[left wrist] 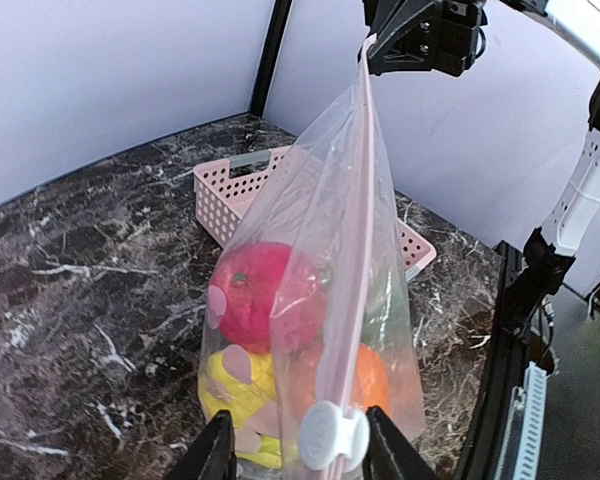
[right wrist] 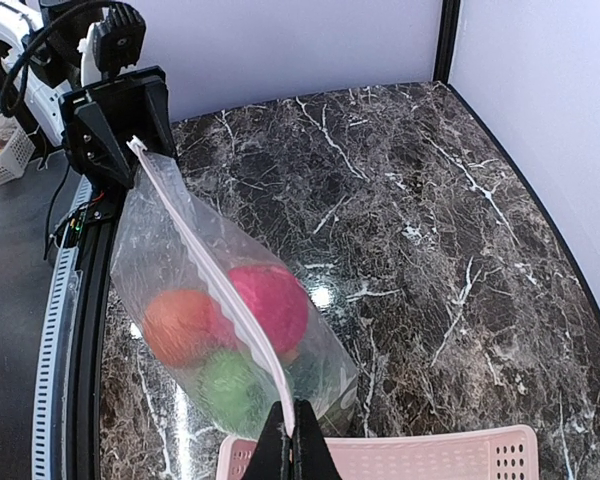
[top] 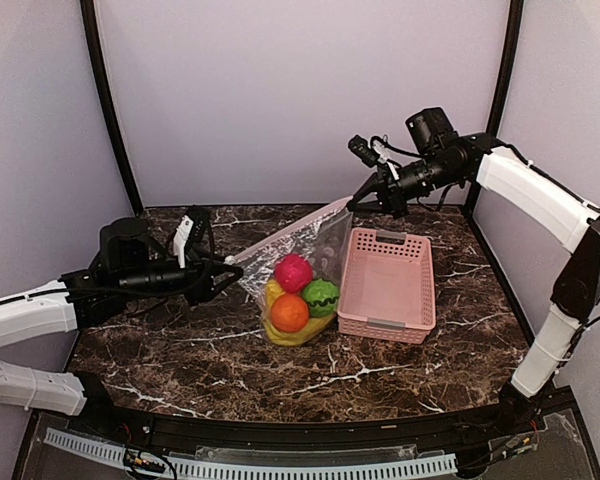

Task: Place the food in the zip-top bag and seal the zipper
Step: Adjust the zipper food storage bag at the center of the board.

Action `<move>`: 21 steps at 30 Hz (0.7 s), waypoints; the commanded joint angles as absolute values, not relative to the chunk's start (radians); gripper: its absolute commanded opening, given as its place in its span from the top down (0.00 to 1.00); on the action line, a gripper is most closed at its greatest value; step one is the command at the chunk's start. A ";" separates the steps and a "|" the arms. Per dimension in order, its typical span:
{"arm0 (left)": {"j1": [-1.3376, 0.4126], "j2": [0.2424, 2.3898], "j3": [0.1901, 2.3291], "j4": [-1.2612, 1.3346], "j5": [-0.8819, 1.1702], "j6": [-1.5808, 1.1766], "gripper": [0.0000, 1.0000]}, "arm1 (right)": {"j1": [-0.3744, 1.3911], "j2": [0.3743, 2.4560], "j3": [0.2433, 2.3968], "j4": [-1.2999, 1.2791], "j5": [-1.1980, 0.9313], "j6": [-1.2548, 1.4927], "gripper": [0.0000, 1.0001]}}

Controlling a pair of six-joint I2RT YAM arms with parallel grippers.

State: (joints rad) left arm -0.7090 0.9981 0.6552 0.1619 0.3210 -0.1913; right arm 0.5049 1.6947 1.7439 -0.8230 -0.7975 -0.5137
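Note:
The zip-top bag (top: 305, 240) hangs stretched between my two grippers, its bottom resting on the table. Inside are the food pieces: a red-pink ball (top: 293, 272), an orange (top: 290, 313), a green watermelon (top: 322, 297) and yellow pieces (top: 302, 335). My right gripper (top: 355, 203) is shut on the zipper's (right wrist: 210, 270) far upper end, held high; its own view shows it (right wrist: 292, 440) pinching the strip. My left gripper (left wrist: 300, 455) sits at the low near end, jaws apart on either side of the white slider (left wrist: 332, 435) on the zipper. The strip looks pressed together along its length.
The pink lattice basket (top: 387, 285) stands empty right of the bag, almost touching it. Dark marble table (top: 180, 350) with white walls behind and at the sides. The left arm lies low along the table's left side.

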 commanded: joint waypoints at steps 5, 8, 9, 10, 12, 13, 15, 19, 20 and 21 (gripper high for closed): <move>-0.703 1.069 0.702 0.122 0.355 -0.131 0.73 | 0.502 1.719 1.782 -0.825 -0.813 -0.500 1.00; -0.702 1.076 0.699 0.142 0.358 -0.129 0.82 | 0.502 1.721 1.782 -0.824 -0.811 -0.502 1.00; -0.702 1.076 0.700 0.145 0.353 -0.127 0.88 | 0.502 1.721 1.782 -0.825 -0.811 -0.503 1.00; -0.702 1.075 0.702 0.145 0.340 -0.120 0.92 | 0.501 1.724 1.782 -0.825 -0.810 -0.505 1.00; -0.700 1.067 0.708 0.142 0.315 -0.099 0.98 | 0.501 1.731 1.789 -0.816 -0.806 -0.506 1.00; -0.697 1.063 0.712 0.139 0.306 -0.088 0.99 | 0.500 1.740 1.796 -0.810 -0.804 -0.508 1.00; -0.684 1.063 0.732 0.138 0.279 -0.056 0.99 | 0.500 1.770 1.824 -0.788 -0.803 -0.510 1.00; -0.613 1.115 0.830 0.141 0.257 0.022 0.99 | 0.500 1.876 1.979 -0.751 -0.796 -0.501 1.00; -0.602 1.139 0.849 0.138 0.256 0.049 0.99 | 0.499 1.910 2.034 -0.755 -0.796 -0.497 1.00; -0.581 1.150 0.888 0.128 0.258 0.073 0.99 | 0.500 1.937 2.089 -0.758 -0.803 -0.495 1.00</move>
State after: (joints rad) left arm -0.6373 1.1088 0.7696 0.1162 0.2855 -0.0360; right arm 0.5022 1.8450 1.9244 -0.8066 -0.7902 -0.5102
